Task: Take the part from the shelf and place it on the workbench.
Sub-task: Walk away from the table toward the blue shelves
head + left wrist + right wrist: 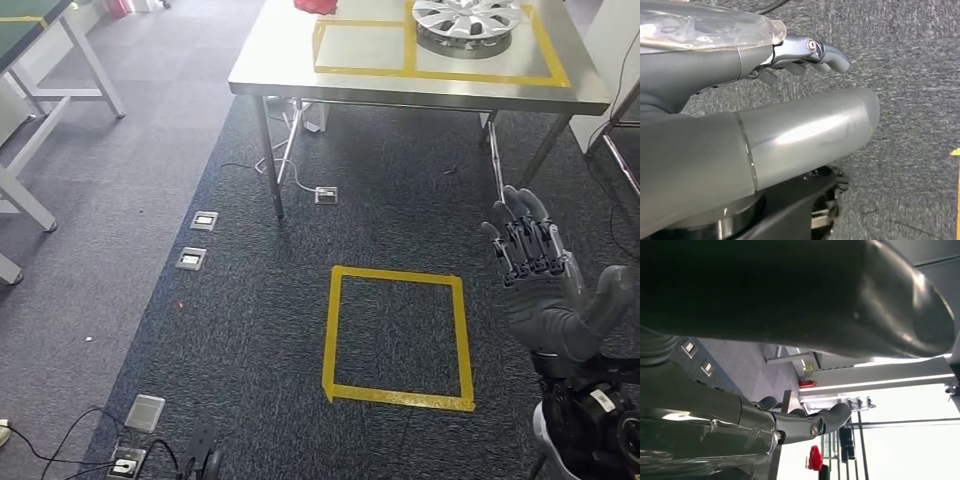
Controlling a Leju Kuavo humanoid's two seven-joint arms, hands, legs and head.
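Silver wheel cover [468, 22] lies on the steel workbench [287, 60], inside the right of two yellow-taped rectangles [411, 45]. Right hand [540, 285] raised over dark carpet, fingers apart, holding nothing. Left hand [764, 125] above grey carpet, fingers extended, nothing in it. Yellow tape square [398, 337] on the floor before the bench; floor sockets [198, 240] and cables [290, 165] nearby.
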